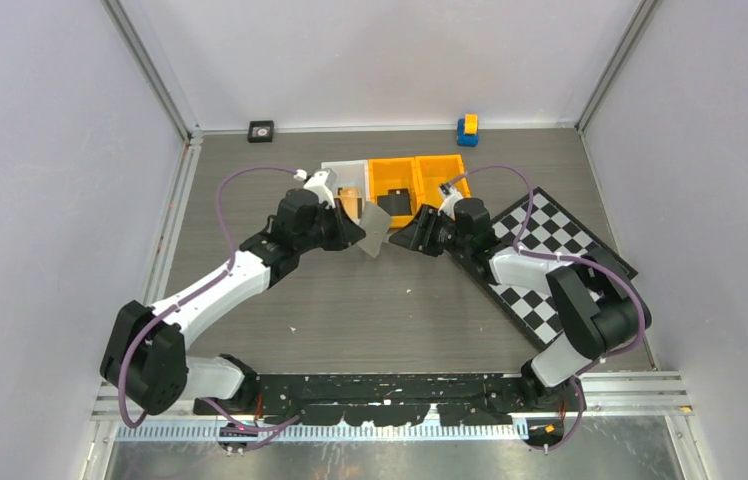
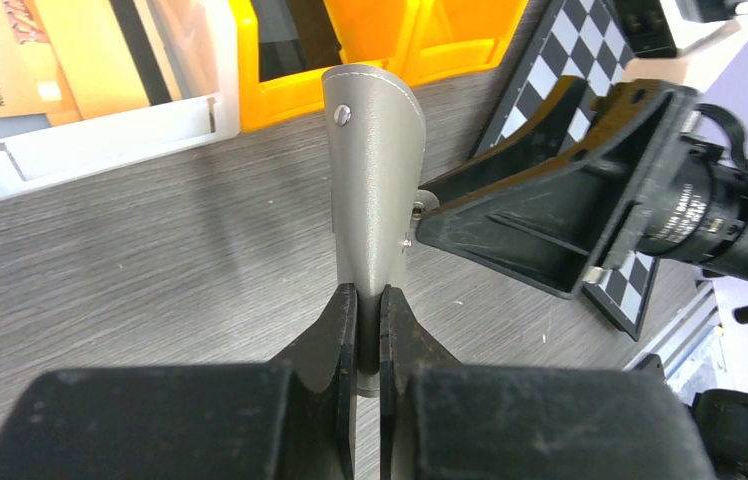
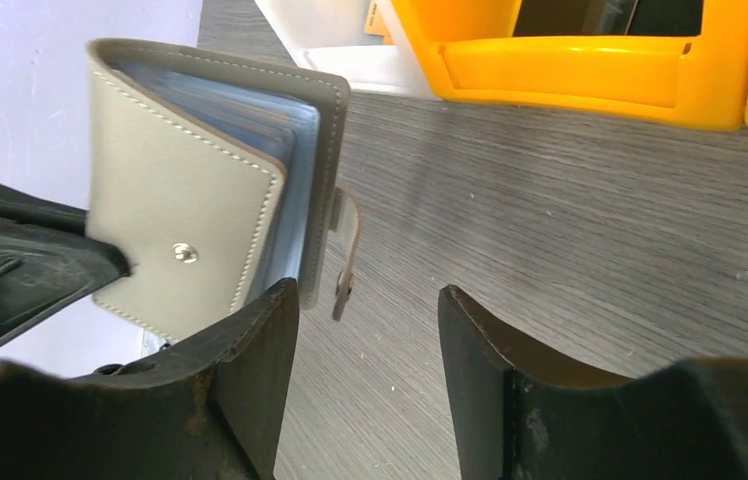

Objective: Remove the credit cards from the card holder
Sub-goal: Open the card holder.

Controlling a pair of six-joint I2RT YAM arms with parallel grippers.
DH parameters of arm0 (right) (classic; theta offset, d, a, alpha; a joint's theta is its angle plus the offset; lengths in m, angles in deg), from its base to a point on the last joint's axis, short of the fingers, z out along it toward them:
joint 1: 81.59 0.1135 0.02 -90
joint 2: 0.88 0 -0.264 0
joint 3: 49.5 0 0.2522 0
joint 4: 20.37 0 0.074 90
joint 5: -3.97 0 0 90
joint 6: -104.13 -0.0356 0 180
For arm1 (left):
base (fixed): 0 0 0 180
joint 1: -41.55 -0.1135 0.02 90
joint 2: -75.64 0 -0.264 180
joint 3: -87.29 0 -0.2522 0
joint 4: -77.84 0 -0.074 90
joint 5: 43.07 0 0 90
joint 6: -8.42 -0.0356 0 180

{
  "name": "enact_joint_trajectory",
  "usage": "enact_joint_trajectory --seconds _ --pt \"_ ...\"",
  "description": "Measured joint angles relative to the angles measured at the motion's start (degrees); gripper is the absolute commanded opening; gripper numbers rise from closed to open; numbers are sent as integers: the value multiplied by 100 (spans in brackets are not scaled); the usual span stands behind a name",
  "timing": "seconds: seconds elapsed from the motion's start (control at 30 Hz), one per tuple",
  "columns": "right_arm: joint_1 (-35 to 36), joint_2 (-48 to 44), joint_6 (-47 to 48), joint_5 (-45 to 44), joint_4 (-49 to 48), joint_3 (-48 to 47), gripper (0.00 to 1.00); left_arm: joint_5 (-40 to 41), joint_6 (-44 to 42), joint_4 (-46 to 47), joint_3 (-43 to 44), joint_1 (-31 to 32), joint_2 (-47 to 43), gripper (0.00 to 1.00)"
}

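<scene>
Grey wood-grain worktop [image 1: 380, 300], pale walls [image 1: 50, 150] around it. We note the card holder [image 2: 375, 170] is off the surface, held in the air. The left jaws are pressed together on one edge of it. — K.

Agreed. The right jaws stand spread and empty just beside the holder's open side, one finger close to the dangling snap strap [image 3: 345, 255]. We see pale blue sleeves [image 3: 250, 130] between the covers. Whether any credit cards sit in them we cannot tell. — M.

Already outside: a gold card [image 2: 10, 60] lies in the white bin [image 2: 120, 140], a black card [image 1: 397, 201] in an orange bin [image 2: 280, 95]. — K.

Handling, our judgement: the holder is light and soft, and its covers will flex and swing around a single pinch, so it will twist if pushed. The cards are stiff, thin and smooth, probably slick on the faces yet snug in plastic. We would take a card by its exposed edge, flat faces between the pads, and pull along the sleeve's opening, not across it. — M.

Risks we log: the sleeve drags out with the card, or the holder rotates in the left pinch. — K.
</scene>
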Motion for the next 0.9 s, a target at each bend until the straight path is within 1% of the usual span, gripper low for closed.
enact_joint_trajectory --seconds 0.07,0.1,0.13,0.23,0.27,0.3,0.37,0.4,0.43,0.5,0.57,0.6,0.67,0.73,0.9 --pt "0 92 2 7 0 -17 51 -125 17 103 -9 -11 24 2" --pt "0 118 4 4 2 -17 45 -179 33 162 -17 -11 31 2" --pt "0 129 13 2 7 -17 37 -245 66 227 -28 -11 42 2" --pt "0 129 101 -33 2 -20 4 -389 111 358 -33 -11 94 4" --pt "0 129 96 -57 13 -20 1 -420 111 382 -33 -11 118 9" --pt "0 127 101 -76 28 -22 0 -442 109 393 -33 -11 140 15" --pt "0 125 96 -103 57 -22 1 -426 101 393 -33 -13 184 43" --pt "0 125 94 -116 72 -22 0 -402 66 391 -33 -17 203 52" --pt "0 118 96 -131 105 -22 0 -356 68 389 -33 -24 227 58" --pt "0 103 114 -179 234 -37 0 -232 50 372 -28 -42 286 64" --pt "0 101 166 -238 468 -94 0 -87 13 280 28 -59 428 67" --pt "-2 101 188 -247 612 -142 0 -42 -39 225 74 -59 535 70" --pt "-4 101 243 -284 907 -278 1 35 -155 28 254 -59 848 72" --pt "-4 101 308 -328 1161 -422 0 61 -258 -181 511 -59 1224 78" --pt "-4 101 402 -396 1471 -584 0 -2 -468 -474 988 -59 2028 79"
